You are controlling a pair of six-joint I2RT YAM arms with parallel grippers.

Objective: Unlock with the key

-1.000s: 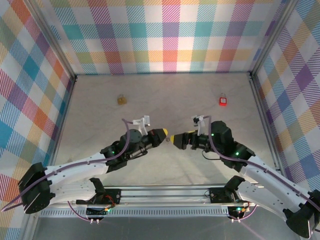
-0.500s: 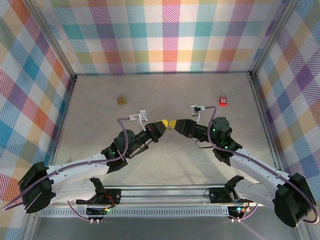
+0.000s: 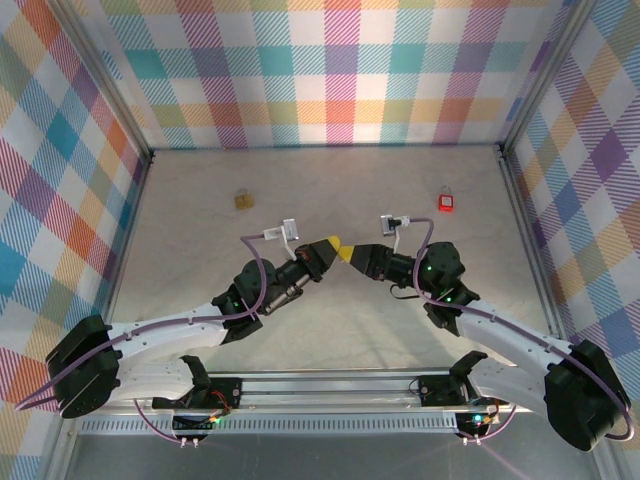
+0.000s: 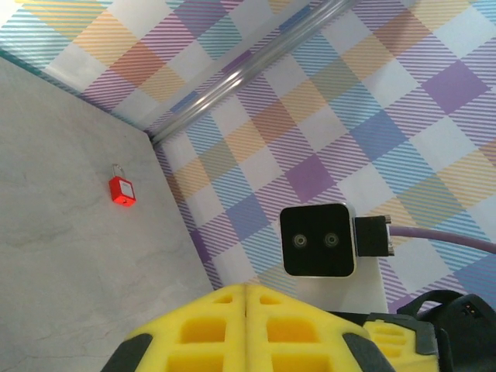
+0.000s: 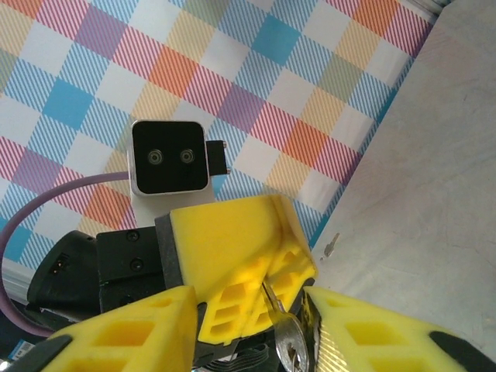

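- Handover in progress above mid-table: the left gripper [image 3: 330,243] pinches the key [image 5: 290,346] shut while the right gripper [image 3: 346,253] narrows its jaws around it, not yet clamped.
- A second ago the right jaws stood wide, both tips nearer the bases.
- The red padlock [image 3: 446,201] and brass padlock [image 3: 243,200] lie untouched near the back wall.

Both arms reached inward, the left arm [image 3: 170,328] and the right arm [image 3: 505,338] raised well above the table, tips meeting nose to nose. The left tool [image 3: 334,244] was clamped tight, yellow pads [image 4: 209,329] pressed flush. The right tool [image 3: 346,254] stood with jaws apart, its fingers [image 5: 124,329] straddling the left tool's tip.
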